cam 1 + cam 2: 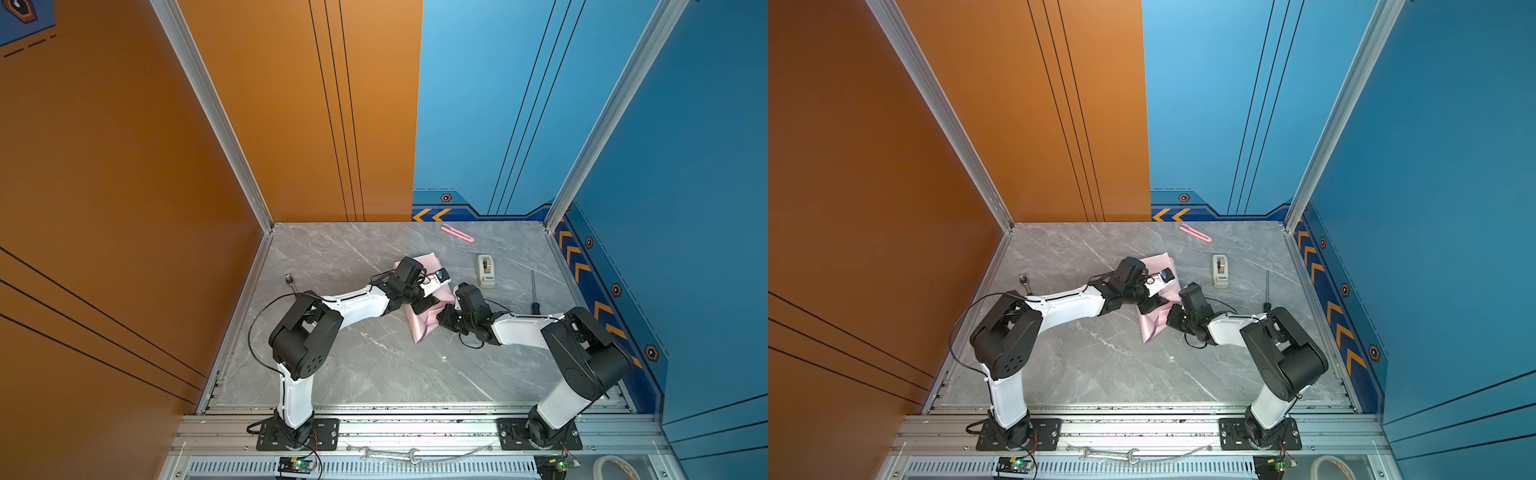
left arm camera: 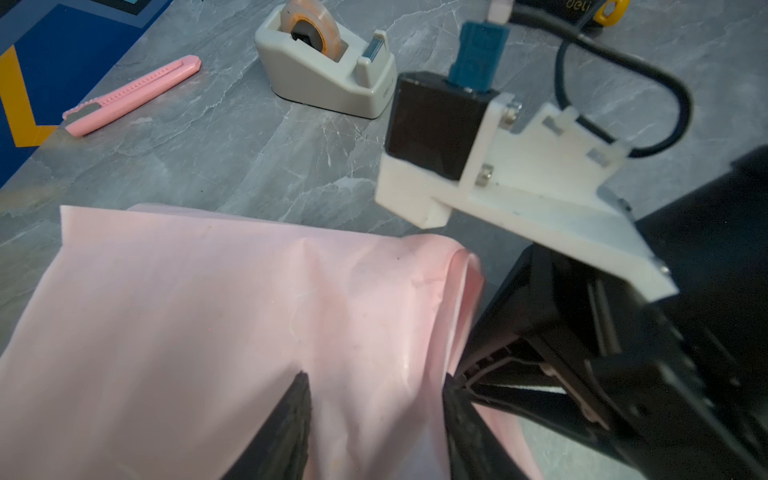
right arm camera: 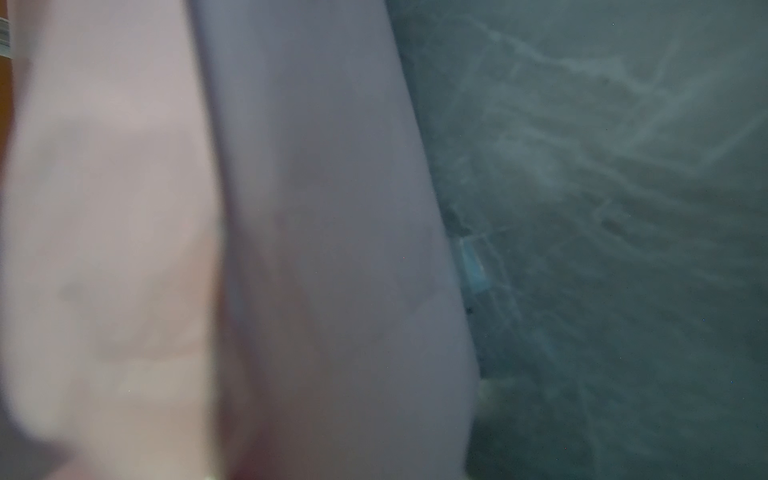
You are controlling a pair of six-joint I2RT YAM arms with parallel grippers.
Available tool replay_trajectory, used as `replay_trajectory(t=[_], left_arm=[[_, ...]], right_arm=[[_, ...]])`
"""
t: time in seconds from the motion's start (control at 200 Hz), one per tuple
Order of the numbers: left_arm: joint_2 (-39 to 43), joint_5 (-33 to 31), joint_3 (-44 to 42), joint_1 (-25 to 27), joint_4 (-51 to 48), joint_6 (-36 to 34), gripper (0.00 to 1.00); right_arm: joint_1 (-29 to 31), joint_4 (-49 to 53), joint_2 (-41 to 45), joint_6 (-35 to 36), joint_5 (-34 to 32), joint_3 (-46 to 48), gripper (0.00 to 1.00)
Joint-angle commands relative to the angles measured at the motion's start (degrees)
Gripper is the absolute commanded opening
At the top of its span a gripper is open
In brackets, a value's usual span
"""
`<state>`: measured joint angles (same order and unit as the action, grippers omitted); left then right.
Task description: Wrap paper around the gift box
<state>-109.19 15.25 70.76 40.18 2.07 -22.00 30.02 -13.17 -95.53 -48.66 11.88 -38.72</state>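
Note:
The paper (image 1: 428,262) (image 1: 1158,265) lies mid-table, folded into a bundle with its pale pink side out. In the right wrist view its lilac side (image 3: 311,208) also shows. The gift box is hidden. My left gripper (image 1: 426,305) (image 1: 1152,305) rests on top of the bundle. Its jaws (image 2: 374,376) stand apart, with both fingertips on the pink paper (image 2: 187,311) and a ridge of it between them. My right gripper (image 1: 441,318) (image 1: 1170,318) is at the bundle's right edge, close to the left one. Blurred paper covers over half of its wrist view and hides its fingers.
A beige tape dispenser (image 1: 485,270) (image 2: 328,70) stands to the right of the bundle, and a pink cutter (image 1: 457,232) (image 2: 133,95) lies near the back wall. A screwdriver (image 1: 534,295) lies near the right arm. A wrench (image 1: 388,454) rests on the front rail.

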Motion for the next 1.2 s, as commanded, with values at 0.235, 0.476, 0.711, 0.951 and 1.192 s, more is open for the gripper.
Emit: replay_trajectory(t=[0.235,0.476,0.711,0.951,1.192], left_arm=[[-1.03,1.24,-1.57,-0.24,-3.58,0.82,0.49],[-1.02,1.25,-1.44,-0.22,-3.57,0.81,0.49],[-1.0,1.26,-1.45,-0.2,-3.63,0.86,0.49],[-1.05,1.19,-1.47,-0.26,-3.56,0.8,0.49],[-0.97,1.1,-1.5,-0.28,-3.53,0.81,0.49]], right_arm=[[-0.23,-0.08,3.11,1.47,0.21,0.45,0.3],[-0.31,-0.68,2.28,1.38,3.3,-1.27,0.26],[0.02,4.8,0.34,1.97,4.34,-1.0,0.2],[1.08,13.86,0.24,6.22,4.65,-2.29,0.16],[1.88,18.4,1.55,9.03,5.72,-2.23,0.15]])
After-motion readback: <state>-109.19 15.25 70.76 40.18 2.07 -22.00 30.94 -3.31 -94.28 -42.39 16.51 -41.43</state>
